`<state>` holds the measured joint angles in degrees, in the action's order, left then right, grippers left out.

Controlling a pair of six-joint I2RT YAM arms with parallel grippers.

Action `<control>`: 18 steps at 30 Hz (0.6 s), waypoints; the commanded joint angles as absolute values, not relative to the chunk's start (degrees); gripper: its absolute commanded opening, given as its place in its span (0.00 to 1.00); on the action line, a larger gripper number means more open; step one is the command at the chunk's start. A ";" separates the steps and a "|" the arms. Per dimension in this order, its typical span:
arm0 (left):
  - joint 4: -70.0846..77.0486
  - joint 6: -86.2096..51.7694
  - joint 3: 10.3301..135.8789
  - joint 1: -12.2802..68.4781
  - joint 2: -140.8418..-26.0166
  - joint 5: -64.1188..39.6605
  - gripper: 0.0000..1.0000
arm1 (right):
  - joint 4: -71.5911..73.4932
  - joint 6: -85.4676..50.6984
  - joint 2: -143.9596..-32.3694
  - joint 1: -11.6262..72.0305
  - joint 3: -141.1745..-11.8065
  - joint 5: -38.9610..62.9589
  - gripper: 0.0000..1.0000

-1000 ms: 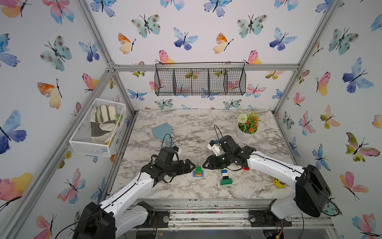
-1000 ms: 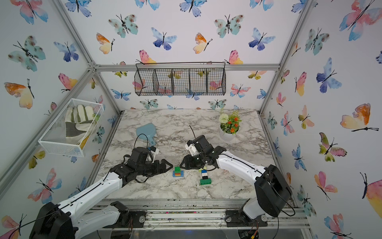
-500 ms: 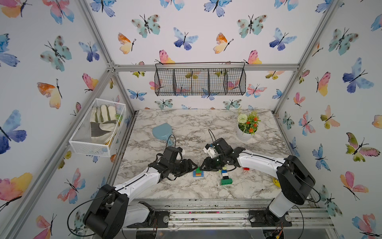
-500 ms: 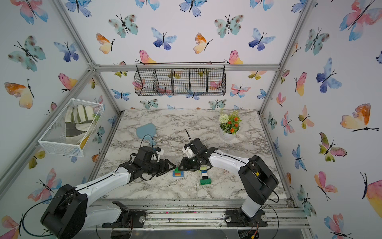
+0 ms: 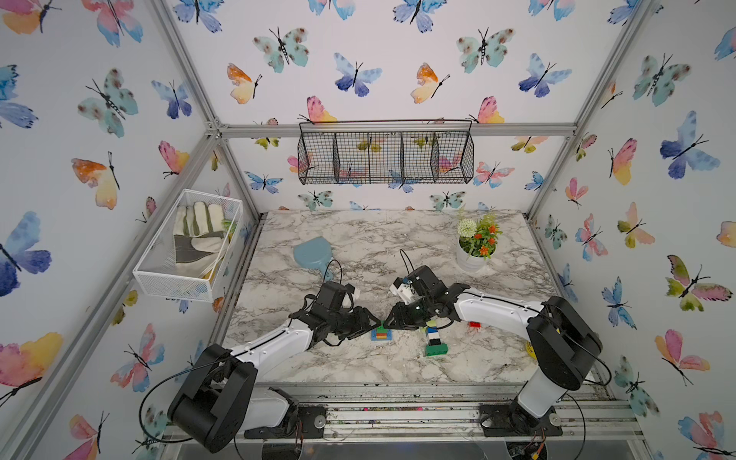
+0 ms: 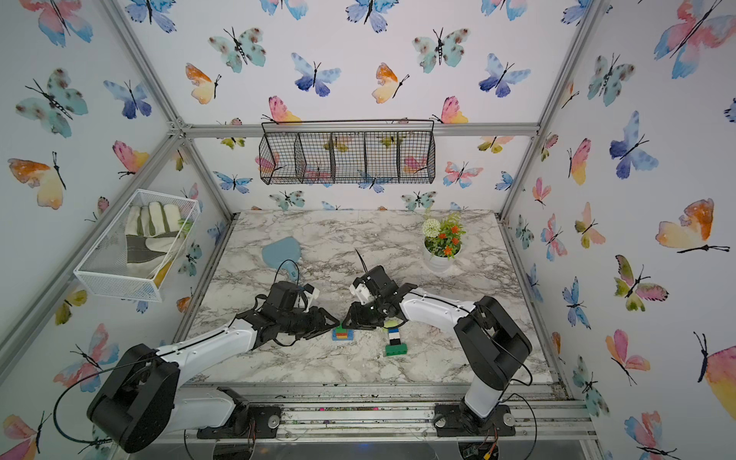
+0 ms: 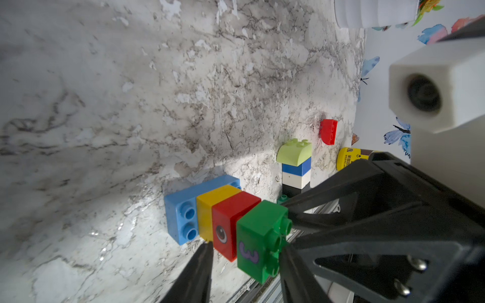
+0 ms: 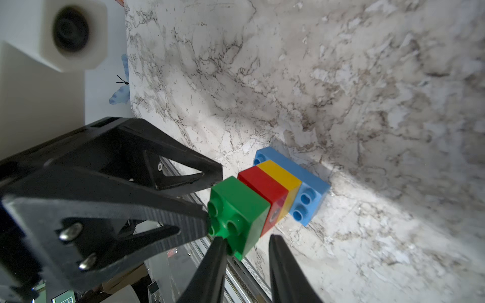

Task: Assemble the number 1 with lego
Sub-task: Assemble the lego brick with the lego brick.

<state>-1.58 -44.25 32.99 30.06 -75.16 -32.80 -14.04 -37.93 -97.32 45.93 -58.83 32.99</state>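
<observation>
A lego stack (image 5: 381,334) stands near the table's front: blue base, yellow, red, and a green brick (image 7: 262,236) (image 8: 241,210) on top. My left gripper (image 5: 374,320) (image 7: 246,245) meets it from the left, open, with the red and green bricks showing between its jaws. One of its fingers lies on the green studs. My right gripper (image 5: 392,322) (image 8: 246,238) comes from the right with jaws narrow, and the green brick's corner sits between them. Whether they clamp it is unclear. A second stack (image 5: 433,338) (image 7: 295,168) runs green, black, white, blue, lime.
A loose red brick (image 5: 474,324) (image 7: 328,131) and a round yellow object (image 7: 346,157) lie under the right arm. A pale blue scoop (image 5: 314,251) lies at the back left and a flowerpot (image 5: 474,255) at the back right. A metal rail (image 5: 398,398) runs along the table's front edge.
Both arms have moved in from either side until their fingertips meet at the top of the blue-based stack. Both pairs of jaws have narrowed, the left from wide open.
</observation>
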 commanded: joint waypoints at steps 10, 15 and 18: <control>-4.11 -42.38 30.69 29.82 -76.73 -32.17 0.29 | -19.95 -36.66 -100.87 47.04 -62.55 29.22 0.28; -4.22 -41.80 29.87 29.98 -77.97 -31.77 0.26 | -22.08 -36.30 -101.80 47.53 -62.88 27.55 0.25; -4.53 -41.28 29.40 30.06 -79.29 -31.56 0.24 | -22.50 -36.30 -101.93 47.61 -62.43 26.83 0.24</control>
<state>1.34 -43.03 32.23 30.04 -76.34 -34.59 -17.76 -37.50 -99.88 46.98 -62.76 30.87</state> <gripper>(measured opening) 0.247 0.241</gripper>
